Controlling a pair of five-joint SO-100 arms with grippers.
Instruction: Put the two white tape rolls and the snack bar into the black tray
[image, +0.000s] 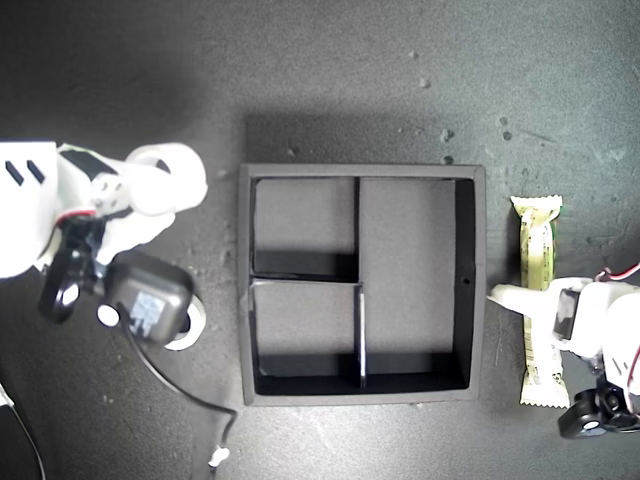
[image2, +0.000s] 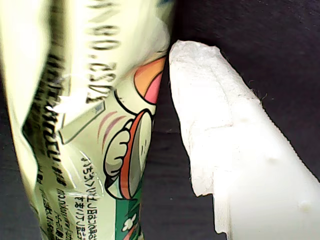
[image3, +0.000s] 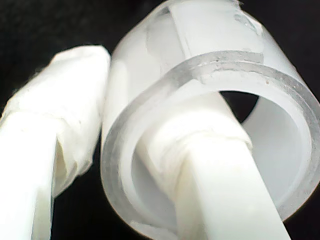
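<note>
The black tray (image: 362, 172) sits in the middle, all its compartments bare. The snack bar (image: 538, 240) lies on the mat along the tray's side at the exterior view's right. My first gripper (image: 530, 298) straddles its middle, open; one white finger (image2: 220, 130) stands just beside the wrapper (image2: 90, 125) with a dark gap between. At the exterior view's left, my second gripper (image: 150, 195) is shut on a white tape roll (image: 168, 165), one finger through the ring (image3: 150, 75), the other finger (image3: 55, 115) outside its wall. A second white tape roll (image: 192, 322) lies half hidden under that arm's black camera.
A black cable (image: 190, 400) trails from the second arm's camera block (image: 148, 298) across the dark mat towards the tray's near corner at the exterior view's left. White specks dot the mat behind the tray.
</note>
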